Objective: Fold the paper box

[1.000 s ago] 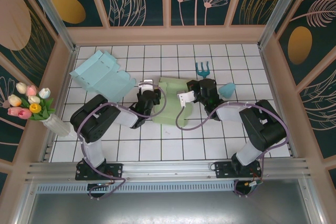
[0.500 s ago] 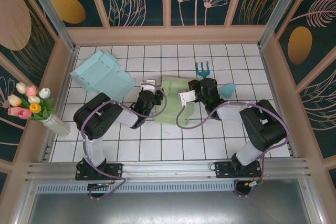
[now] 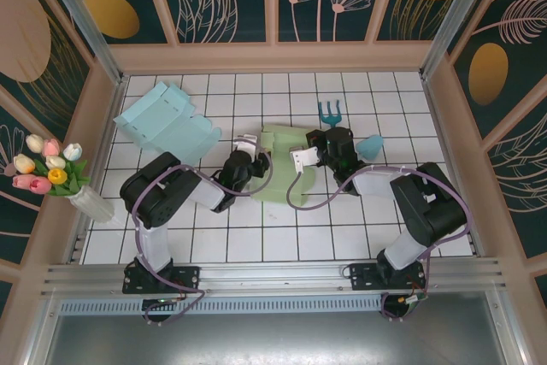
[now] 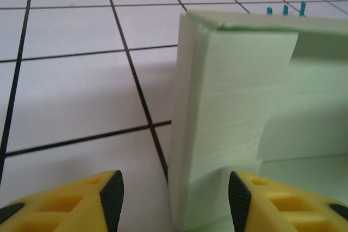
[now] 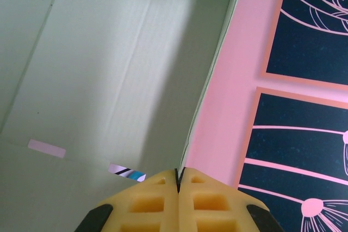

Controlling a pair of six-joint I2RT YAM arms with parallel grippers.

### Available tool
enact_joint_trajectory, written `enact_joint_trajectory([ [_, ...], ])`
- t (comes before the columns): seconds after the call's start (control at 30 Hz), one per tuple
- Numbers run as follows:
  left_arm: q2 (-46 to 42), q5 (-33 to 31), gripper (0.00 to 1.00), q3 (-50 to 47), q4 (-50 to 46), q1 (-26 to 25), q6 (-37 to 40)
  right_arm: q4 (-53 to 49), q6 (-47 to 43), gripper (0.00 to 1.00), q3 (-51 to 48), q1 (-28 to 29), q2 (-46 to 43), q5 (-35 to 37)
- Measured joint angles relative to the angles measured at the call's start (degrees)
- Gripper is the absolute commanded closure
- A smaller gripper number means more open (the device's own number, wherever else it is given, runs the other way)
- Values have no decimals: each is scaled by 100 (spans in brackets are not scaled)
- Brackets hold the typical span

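Paper box [image 3: 282,143], pale green, partly erected, sits at the middle of the white tiled table [image 3: 256,237], with both arms reaching in toward it from the near edge.

Left gripper [image 3: 249,144] is at the box's left side. Seen from the left wrist, its yellow fingers [image 4: 111,191] stand wide apart with nothing clamped, and an upright corner of the box's wall [image 4: 217,107] rises between them.

Right gripper [image 3: 301,158] is at the box's right side. From the right wrist, its pads [image 5: 163,196] are pressed together on the thin upper edge of a green panel [image 5: 109,80], which is pinched between them.

A flattened light-blue carton [image 3: 164,121] lies at the far left, well apart from the green box. A teal rake [image 3: 330,112] lies just beyond the right arm (its tines also peek over the box wall in the left wrist view). A vase of tulips [image 3: 51,168] stands at the left edge.
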Motion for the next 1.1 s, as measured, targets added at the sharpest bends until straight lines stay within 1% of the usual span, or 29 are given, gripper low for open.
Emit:
enact_joint_trajectory([
  [0.17, 175, -114, 45, 413, -195, 0, 66, -42, 0, 100, 26, 0, 0, 0],
  [0.5, 551, -350, 52, 761, -483, -2, 216, -83, 0, 100, 46, 4, 0, -13],
  [0.6, 623, -542, 58, 872, -619, -9, 232, -85, 2, 100, 50, 4, 0, -13],
  [0.67, 651, -787, 63, 949, -743, -17, 214, -90, 15, 100, 59, 7, 0, -13],
  [0.7, 651, -914, 64, 968, -791, -22, 192, -90, 31, 100, 59, 11, 0, -15],
  [0.73, 651, -1058, 67, 990, -848, -35, 177, -90, 48, 100, 61, 22, 0, -17],
  [0.87, 651, -1622, 85, 1123, -1113, -153, 24, -74, 94, 100, 90, 116, 0, -81],
  [0.97, 651, -2046, 88, 1274, -1346, -232, -129, -37, 111, 100, 118, 151, 0, -131],
  [1.1, 651, -2299, 88, 1370, -1554, -278, -273, 4, 133, 100, 120, 164, 0, -170],
])
